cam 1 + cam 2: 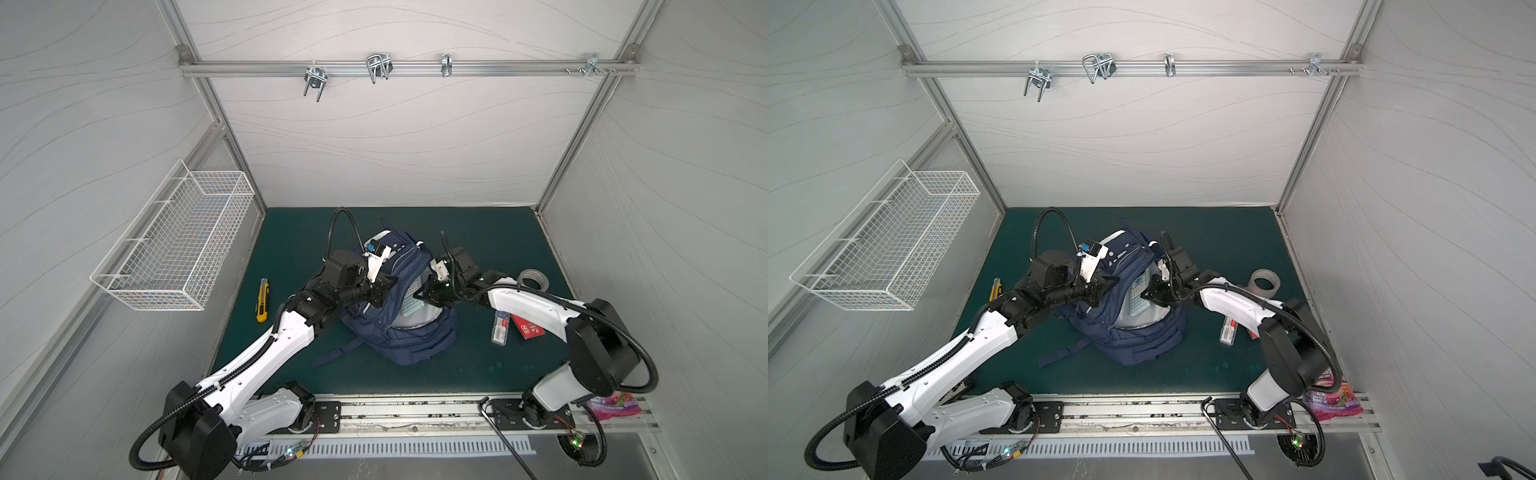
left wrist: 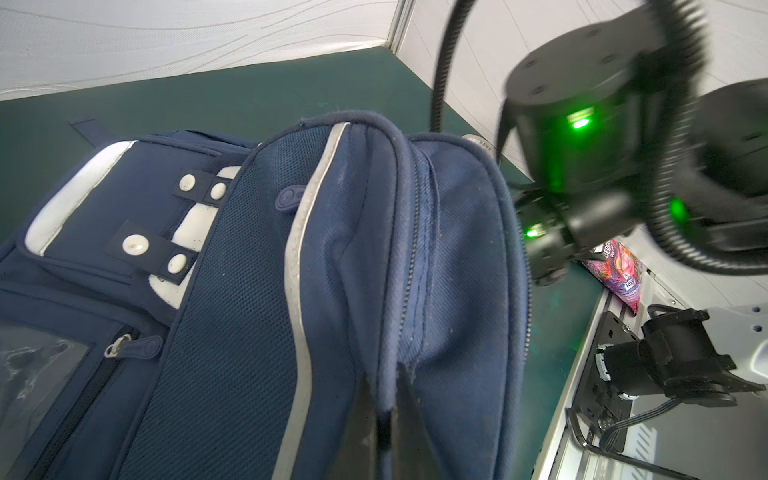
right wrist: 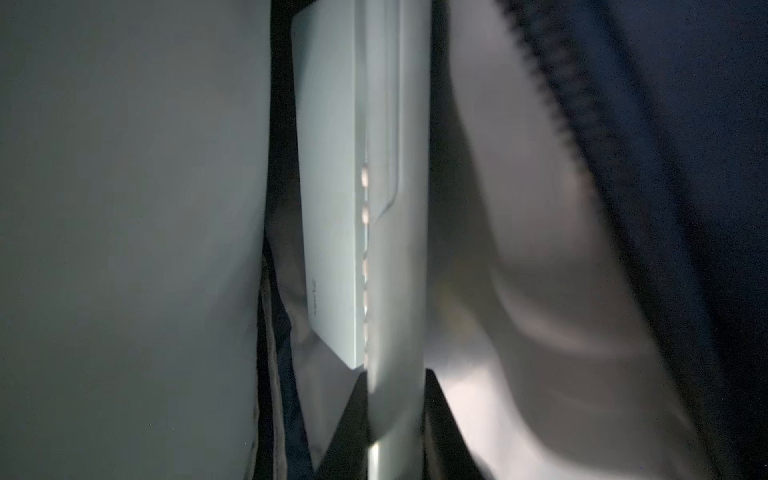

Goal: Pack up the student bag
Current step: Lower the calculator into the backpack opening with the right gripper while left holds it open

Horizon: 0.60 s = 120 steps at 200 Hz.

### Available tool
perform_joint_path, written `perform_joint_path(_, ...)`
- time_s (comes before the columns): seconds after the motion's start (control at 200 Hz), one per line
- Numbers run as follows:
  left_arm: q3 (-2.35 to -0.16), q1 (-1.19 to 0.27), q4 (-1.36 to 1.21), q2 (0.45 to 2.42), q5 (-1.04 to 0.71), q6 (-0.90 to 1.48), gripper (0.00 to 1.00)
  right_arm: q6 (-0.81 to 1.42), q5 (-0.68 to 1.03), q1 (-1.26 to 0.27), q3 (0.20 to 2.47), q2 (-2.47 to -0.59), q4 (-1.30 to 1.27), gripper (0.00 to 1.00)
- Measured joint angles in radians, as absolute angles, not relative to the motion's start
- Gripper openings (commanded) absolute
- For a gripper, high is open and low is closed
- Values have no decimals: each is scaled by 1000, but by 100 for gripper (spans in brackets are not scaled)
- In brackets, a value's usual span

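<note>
Clearly, the student bag looks limp; your left tool pinches its zipper rim, a sound hold, while your right tool clamps a rigid calculator.

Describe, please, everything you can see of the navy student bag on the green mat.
The student bag is navy woven fabric with pale reflective stripes, snap tabs, zipped front pockets and a clear window pocket. It slumps on the green mat, a strap trailing toward the robot's base. Its main compartment is unzipped, showing pale lining. The left gripper pinches the opening's rim; the right gripper holds what looks like a calculator in the opening.
</note>
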State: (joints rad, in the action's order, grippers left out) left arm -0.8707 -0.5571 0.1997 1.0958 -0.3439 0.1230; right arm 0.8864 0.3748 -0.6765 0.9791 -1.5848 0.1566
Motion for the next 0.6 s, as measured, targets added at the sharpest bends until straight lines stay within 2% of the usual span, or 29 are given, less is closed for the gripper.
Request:
perform_joint_path(0.39,-871,-554,159,1134,-368,146,0,947,477,-684,1011,-1742,-74,0)
perform_joint_path(0.5,-871,-554,152,1146,-371,154,0,941,467,-683,1013,-1740,-56,40)
perform_joint_path(0.545,-871,-554,148,1153,-370,155,0,929,452,-683,1013,-1731,-24,49)
perform_joint_path(0.6,-871,-554,141,1164,-370,158,0,916,418,-680,1007,-1705,39,54)
